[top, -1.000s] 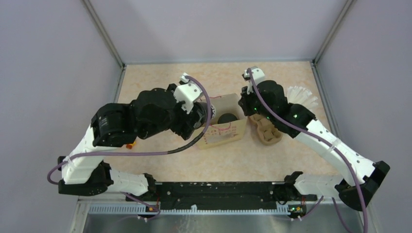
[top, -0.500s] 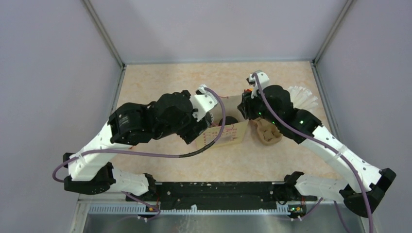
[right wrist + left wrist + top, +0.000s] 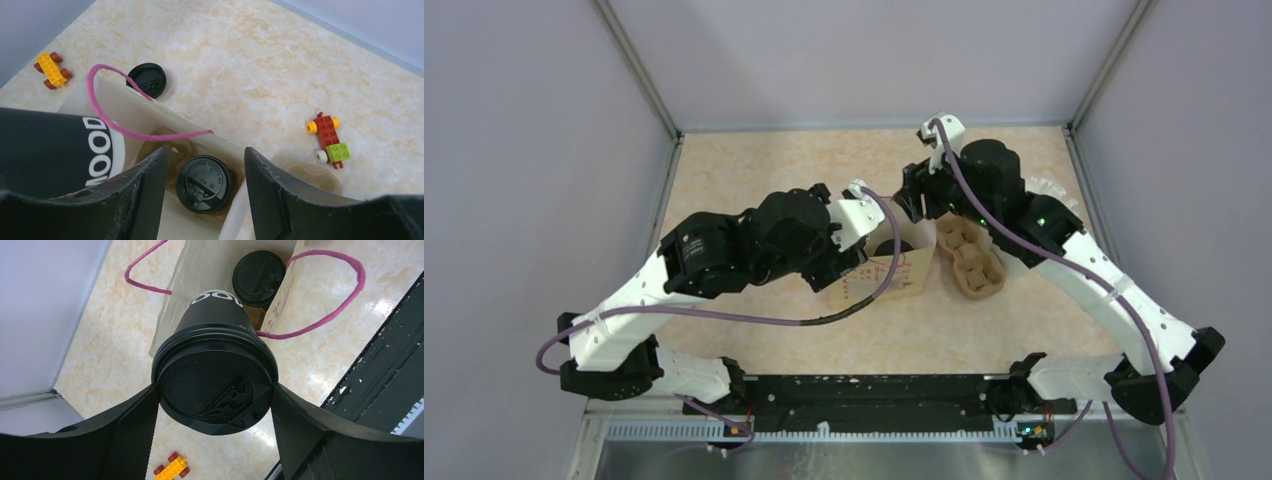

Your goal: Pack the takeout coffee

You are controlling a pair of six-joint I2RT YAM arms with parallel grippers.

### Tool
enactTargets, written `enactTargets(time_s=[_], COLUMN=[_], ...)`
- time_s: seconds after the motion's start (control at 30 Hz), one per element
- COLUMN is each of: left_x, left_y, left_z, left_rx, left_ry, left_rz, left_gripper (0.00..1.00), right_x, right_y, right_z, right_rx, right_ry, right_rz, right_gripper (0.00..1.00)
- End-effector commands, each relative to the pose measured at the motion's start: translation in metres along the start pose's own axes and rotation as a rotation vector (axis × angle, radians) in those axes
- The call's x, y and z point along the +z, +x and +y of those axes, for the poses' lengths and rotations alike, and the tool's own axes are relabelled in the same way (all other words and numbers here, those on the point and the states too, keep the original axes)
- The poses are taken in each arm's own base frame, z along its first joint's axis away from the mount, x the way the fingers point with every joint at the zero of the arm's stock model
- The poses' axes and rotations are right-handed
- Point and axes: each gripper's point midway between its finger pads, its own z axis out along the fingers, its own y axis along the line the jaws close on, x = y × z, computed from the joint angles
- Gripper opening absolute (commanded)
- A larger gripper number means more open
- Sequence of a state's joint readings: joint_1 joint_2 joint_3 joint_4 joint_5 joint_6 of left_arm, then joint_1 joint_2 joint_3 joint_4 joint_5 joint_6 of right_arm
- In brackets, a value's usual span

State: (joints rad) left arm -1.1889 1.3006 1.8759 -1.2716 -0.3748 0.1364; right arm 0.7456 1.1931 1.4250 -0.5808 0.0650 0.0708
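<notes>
The left tool (image 3: 215,405) is clamped wide on a lidded black cup (image 3: 216,315), one finger on each side of the lid rim, holding it tilted above the open paper bag (image 3: 200,270). The right tool (image 3: 204,155) hangs over the bag with its fingers apart, gripping nothing. Below it the second cup (image 3: 202,183) stands upright inside the bag. The marbled beige worktop (image 3: 250,60) carries a brown pulp carrier (image 3: 971,262) just beside the bag and scattered toy bricks (image 3: 330,137). Pale lilac walls (image 3: 874,60) enclose it.
</notes>
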Motion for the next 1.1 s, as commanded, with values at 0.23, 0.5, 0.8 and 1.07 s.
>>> enactTargets(time_s=[0.23,0.5,0.8,1.07], left_x=[0.012,0.020,0.028,0.031], left_y=[-0.001,0.002,0.001,0.001], left_z=[-0.006,-0.013,-0.025,-0.030], left_rx=[0.059,0.092,0.096,0.096], left_ry=[0.026,0.055,0.105,0.124], left_rz=[-0.021,-0.009,-0.011,-0.011], left_gripper=[0.62,0.62,0.61,0.61], right_x=[0.000,-0.017,-0.011,-0.006], right_y=[0.018,0.040,0.058,0.066], right_z=[-0.015,-0.022,-0.031,-0.037], right_rx=[0.131,0.216,0.220,0.206], right_ry=[0.069,0.133,0.188,0.216], right_rz=[0.136,0.161,0.189,0.179], right_gripper=[0.55,0.52,0.49,0.38])
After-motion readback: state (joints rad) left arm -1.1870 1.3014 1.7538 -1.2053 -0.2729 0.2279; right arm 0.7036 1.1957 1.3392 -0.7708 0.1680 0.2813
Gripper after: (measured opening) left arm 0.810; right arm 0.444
